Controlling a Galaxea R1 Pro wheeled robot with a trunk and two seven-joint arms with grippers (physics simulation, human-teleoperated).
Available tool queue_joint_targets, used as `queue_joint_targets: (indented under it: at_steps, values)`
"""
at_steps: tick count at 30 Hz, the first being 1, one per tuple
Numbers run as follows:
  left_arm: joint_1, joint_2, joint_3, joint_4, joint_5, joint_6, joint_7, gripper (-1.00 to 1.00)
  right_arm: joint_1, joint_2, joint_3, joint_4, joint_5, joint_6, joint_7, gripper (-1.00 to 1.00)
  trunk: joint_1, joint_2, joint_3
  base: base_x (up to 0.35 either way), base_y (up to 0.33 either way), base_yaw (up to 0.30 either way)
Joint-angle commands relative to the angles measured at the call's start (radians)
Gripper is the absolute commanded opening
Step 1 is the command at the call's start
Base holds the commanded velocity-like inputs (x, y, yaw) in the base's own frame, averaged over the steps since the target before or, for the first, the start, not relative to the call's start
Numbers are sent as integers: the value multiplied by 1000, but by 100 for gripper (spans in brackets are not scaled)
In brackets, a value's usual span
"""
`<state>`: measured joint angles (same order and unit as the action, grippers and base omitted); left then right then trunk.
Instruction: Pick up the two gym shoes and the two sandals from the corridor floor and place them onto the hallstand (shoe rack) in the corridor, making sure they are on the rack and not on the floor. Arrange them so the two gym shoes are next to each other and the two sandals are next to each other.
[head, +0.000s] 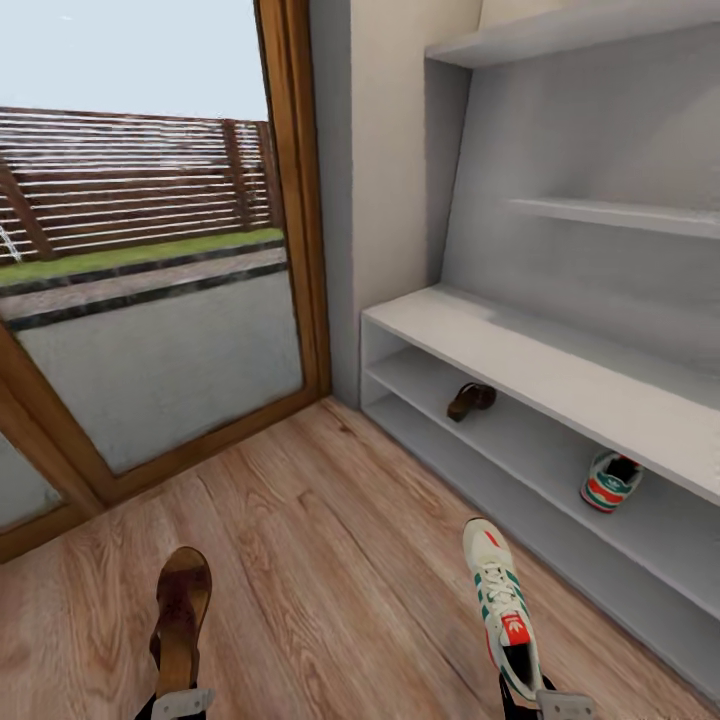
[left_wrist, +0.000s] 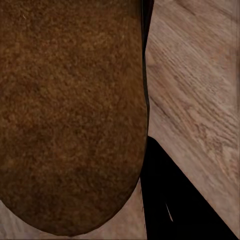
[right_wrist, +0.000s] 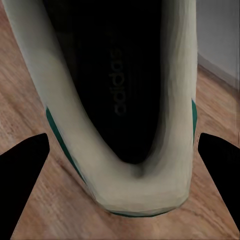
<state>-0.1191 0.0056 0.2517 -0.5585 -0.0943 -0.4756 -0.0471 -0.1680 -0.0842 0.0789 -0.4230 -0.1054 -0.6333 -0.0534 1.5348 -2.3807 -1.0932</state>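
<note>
My left gripper (head: 180, 703) is shut on a brown sandal (head: 181, 610), held toe forward above the corridor floor (head: 330, 540). The left wrist view shows that sandal's brown surface (left_wrist: 70, 115) close up, with a dark finger (left_wrist: 172, 200) beside it. The right gripper (head: 545, 705) is shut on a gym shoe (head: 500, 600). Its heel opening (right_wrist: 120, 100) sits between the two dark fingertips (right_wrist: 25, 175). To the right stands the hallstand (head: 560, 365). The other sandal (head: 470, 400) and the other gym shoe (head: 610, 480) rest apart on its upper low shelf.
A wood-framed glass door (head: 300, 220) fills the left, with a fence and lawn outside. A wall corner (head: 345, 200) separates it from the hallstand. Two staggered wall shelves (head: 610, 212) hang above the bench top. Open floor lies between me and the rack.
</note>
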Motion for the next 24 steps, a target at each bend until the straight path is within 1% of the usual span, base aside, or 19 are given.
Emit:
queue_joint_targets:
  at_steps: [1,7,10,19,24]
  values:
    - [-1,-1,8,0,-13,-3,-4,-100,-1,-1,9,0,-10,-3,-5,-100,0,0,-1,117,100,-262]
    - [-1,-1,8,0,-13,-3,-4,-100,-1,-1,9,0,-10,-3,-5,-100,0,0,-1,43,75,-262]
    - [-1,-1,8,0,-13,-3,-4,-100,-1,-1,9,0,-10,-3,-5,-100,0,0,-1,3,212,-262]
    - [-1,-1,8,0,-13,-3,-4,-100,-1,-1,9,0,-10,-3,-5,-100,0,0,-1,0,289,-262]
    - [-1,-1,8,0,-13,-3,-4,-100,-1,-2,9,0,-10,-3,-5,-100,0,0,-1,0,76,-262]
